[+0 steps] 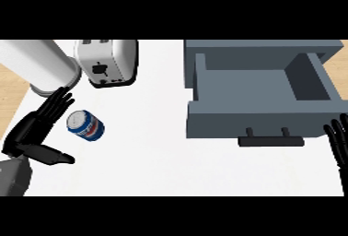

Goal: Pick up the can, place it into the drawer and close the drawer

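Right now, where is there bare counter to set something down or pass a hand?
The widest bare patch of counter lies between the can and the open drawer, running to the near edge. A narrower strip separates toaster and drawer. Crowded at left: left hand, can, toaster, white cylinder.

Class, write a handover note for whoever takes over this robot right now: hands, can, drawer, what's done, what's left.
Left hand: open beside the can, not holding it.
Right hand: open, resting at the view's right edge.
Can: on the counter, left of the drawer.
Drawer: pulled open.
Done: nothing yet.
Left: grasp can, place it in drawer, push drawer shut.
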You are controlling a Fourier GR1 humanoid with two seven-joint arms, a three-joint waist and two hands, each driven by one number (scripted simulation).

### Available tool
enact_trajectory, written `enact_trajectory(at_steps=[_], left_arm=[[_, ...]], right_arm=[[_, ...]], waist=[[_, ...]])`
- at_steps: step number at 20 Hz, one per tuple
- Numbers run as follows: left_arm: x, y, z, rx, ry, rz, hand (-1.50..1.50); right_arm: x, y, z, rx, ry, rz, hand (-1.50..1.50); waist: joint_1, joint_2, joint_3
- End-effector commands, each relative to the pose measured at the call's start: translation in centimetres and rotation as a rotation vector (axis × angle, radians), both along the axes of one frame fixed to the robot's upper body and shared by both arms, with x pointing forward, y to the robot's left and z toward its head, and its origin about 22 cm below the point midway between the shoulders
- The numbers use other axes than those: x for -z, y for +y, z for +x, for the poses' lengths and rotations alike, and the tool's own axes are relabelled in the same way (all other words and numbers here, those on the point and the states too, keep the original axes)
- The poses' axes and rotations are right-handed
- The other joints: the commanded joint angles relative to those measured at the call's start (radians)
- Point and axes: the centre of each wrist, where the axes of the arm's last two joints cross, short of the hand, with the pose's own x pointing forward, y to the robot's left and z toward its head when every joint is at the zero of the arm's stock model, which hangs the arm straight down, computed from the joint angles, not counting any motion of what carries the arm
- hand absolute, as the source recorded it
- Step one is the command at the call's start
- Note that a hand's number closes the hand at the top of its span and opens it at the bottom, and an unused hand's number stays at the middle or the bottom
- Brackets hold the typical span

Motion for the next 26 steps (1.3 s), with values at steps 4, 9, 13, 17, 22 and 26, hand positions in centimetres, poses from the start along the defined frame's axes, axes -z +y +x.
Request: enact_trajectory(at_steps=[4, 9, 13, 17, 22, 26], left_arm=[[1.8, 0.7, 0.4, -0.002, 0.041, 0.013, -1.5], [4.9, 1.0, 0.2, -0.012, 0.043, 0.032, -1.5], [5.4, 3.9, -0.3, -0.01, 0.048, 0.016, -1.5], [7.2, 2.5, -1.0, -0.029, 0.066, 0.013, -1.5], [7.0, 3.5, 0.5, -0.062, 0.072, 0.012, -1.5], [4.5, 3.3, 3.1, -0.061, 0.096, 0.024, -1.5]], right_arm=[[-1.6, 0.2, 1.1, 0.007, -0.012, -0.015, -1.5], [-1.2, -0.9, 0.6, 0.004, -0.001, 0.005, -1.5], [0.0, 1.0, -1.1, 0.009, -0.024, -0.003, -1.5], [-0.9, 1.2, 1.1, 0.01, -0.019, -0.001, -1.5], [-0.5, 1.5, 1.2, -0.015, -0.033, -0.008, -1.5], [-2.8, 0.7, 1.1, -0.006, -0.024, -0.004, -1.5]], waist=[[0.003, -0.001, 0.0], [-0.003, 0.001, 0.0], [-0.009, 0.002, -0.001], [0.0, 0.001, 0.0], [-0.017, 0.007, -0.002], [-0.012, 0.004, -0.001]])
